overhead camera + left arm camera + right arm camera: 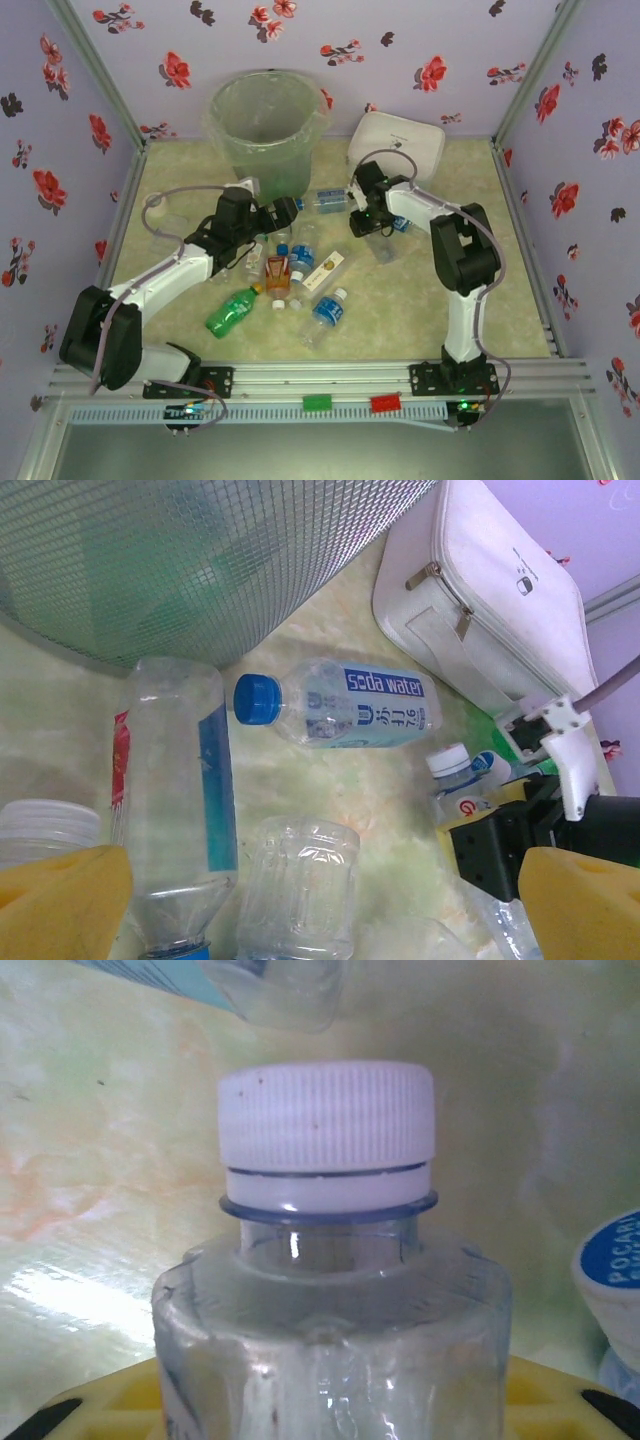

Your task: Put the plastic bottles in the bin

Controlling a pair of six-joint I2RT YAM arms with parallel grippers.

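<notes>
Right gripper (372,224) — clamped on white-capped bottle (330,1260), left gripper (320,900) agape

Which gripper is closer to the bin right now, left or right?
Left. The left gripper sits open just in front of the bin; the right gripper, gripping a white-capped bottle, is farther right, by the white box.
</notes>
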